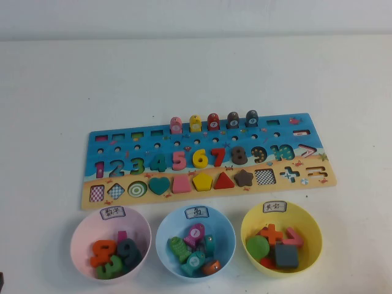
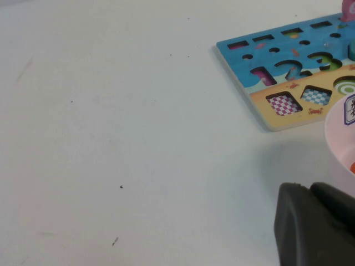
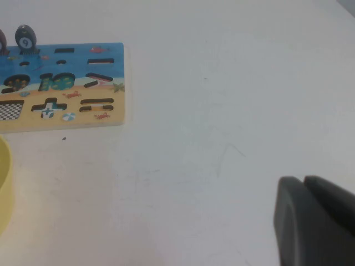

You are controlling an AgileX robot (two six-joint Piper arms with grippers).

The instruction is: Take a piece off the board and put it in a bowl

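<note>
The star [image 1: 244,178], seated in the board [image 1: 110,147], looked light, rigid and graspable across its points; both grippers, left [image 2: 316,224] and right [image 3: 316,221], sat off the board's ends, their jaws shut.

Both tools mostly out of frame: left tool [image 2: 316,224], right tool [image 3: 316,221].

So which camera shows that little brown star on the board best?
The high view: the brown star sits in full view in the board's tan strip. The left wrist view shows only the board's other end beyond the left pincer; the right wrist view, behind the right pincer, misses it too.
</note>
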